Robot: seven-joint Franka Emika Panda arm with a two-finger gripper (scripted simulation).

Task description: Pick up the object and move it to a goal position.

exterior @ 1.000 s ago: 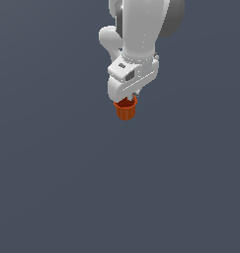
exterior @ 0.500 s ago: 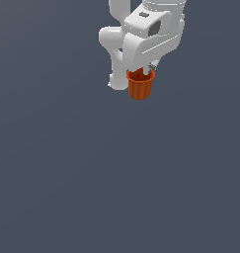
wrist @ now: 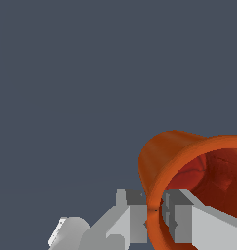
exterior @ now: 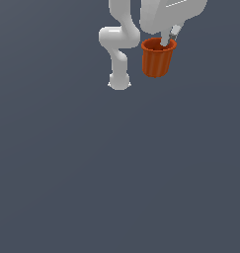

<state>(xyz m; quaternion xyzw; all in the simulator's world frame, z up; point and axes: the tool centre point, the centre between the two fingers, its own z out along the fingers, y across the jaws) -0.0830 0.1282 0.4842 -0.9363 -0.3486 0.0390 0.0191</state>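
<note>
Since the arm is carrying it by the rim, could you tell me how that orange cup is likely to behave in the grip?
The cup looks stiff: its wall shows no buckling where the gripper pinches it. Held only at one side of the rim, it may swing or slip. Its tapered shape would probably roll in a curve if dropped.

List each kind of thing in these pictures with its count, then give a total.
Cup: 1
Gripper: 1
Total: 2

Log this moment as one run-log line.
phase: carry | gripper: shut on cup rim | cup: lifted, upright | goal: not visible
</note>
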